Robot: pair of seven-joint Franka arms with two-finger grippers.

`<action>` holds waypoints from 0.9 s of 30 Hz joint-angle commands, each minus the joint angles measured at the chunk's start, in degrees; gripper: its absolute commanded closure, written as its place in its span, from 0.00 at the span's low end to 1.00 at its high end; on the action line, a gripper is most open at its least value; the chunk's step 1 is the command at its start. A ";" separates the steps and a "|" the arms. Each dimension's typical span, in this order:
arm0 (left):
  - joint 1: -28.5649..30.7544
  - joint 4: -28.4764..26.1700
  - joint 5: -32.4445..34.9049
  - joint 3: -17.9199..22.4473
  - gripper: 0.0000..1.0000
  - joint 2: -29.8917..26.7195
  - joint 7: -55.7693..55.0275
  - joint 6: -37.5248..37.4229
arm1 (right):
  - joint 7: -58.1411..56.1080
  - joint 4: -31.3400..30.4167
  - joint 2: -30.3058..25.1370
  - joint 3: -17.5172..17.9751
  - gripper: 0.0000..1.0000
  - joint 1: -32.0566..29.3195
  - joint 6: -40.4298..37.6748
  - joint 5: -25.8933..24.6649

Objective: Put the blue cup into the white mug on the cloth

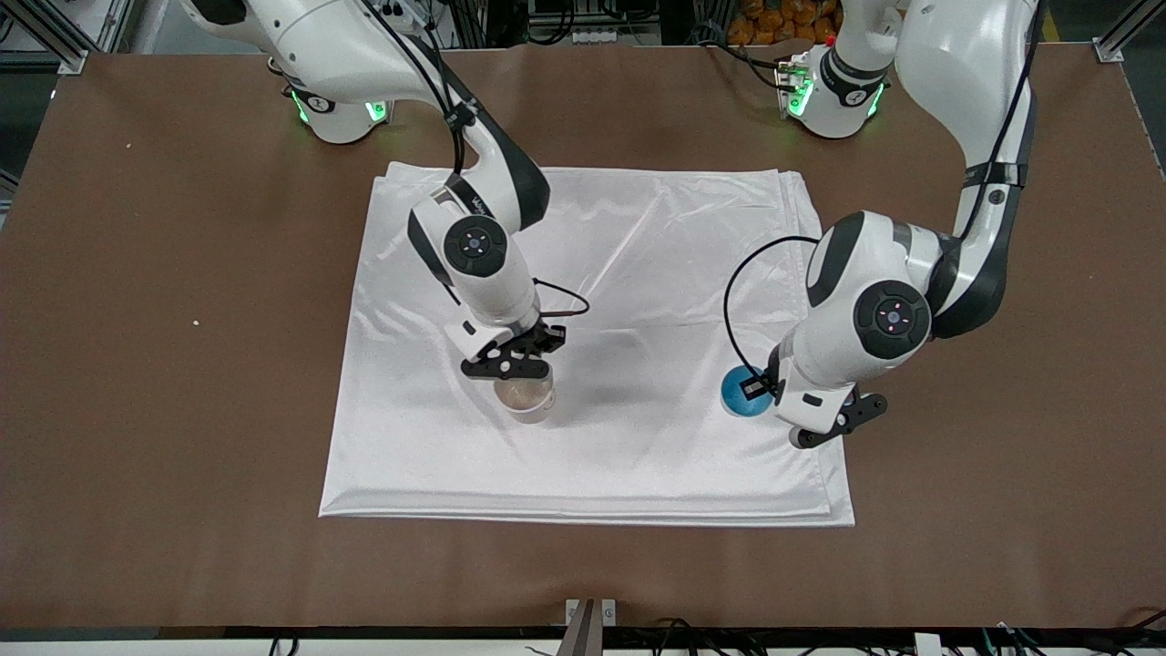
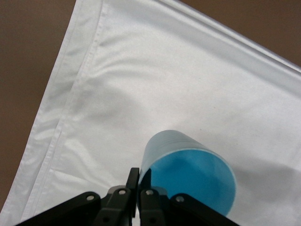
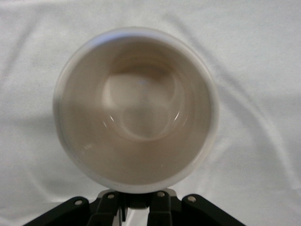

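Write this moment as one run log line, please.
left gripper: shut on blue cup rim | right gripper: shut on white mug rim | both held above cloth | cup not in mug

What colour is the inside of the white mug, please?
Cream, best seen in the right wrist view of the white mug.

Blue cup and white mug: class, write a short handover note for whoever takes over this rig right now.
Left gripper: shut on the blue cup, pinching its rim, at the cloth's edge toward the left arm's end of the table.
Right gripper: shut on the white mug, gripping its rim; the mug is held upright above the cloth and is empty.
Done: both vessels grasped.
Left: carry the cup over the mug, lower it in, release.
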 commanded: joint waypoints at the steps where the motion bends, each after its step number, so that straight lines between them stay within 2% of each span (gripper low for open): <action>1: -0.54 0.19 -1.25 -0.55 1.00 -0.86 -2.33 -0.72 | 2.76 4.49 2.77 -0.53 1.00 1.71 -0.85 -0.26; 16: -2.65 0.99 -1.25 -0.81 1.00 -0.60 -5.23 0.07 | 11.82 9.41 6.99 -0.71 1.00 7.07 -0.67 -2.11; 27: -3.17 1.34 -1.25 -0.81 1.00 -0.43 -6.11 0.07 | 12.00 10.64 10.24 -0.80 1.00 9.63 -0.59 -4.65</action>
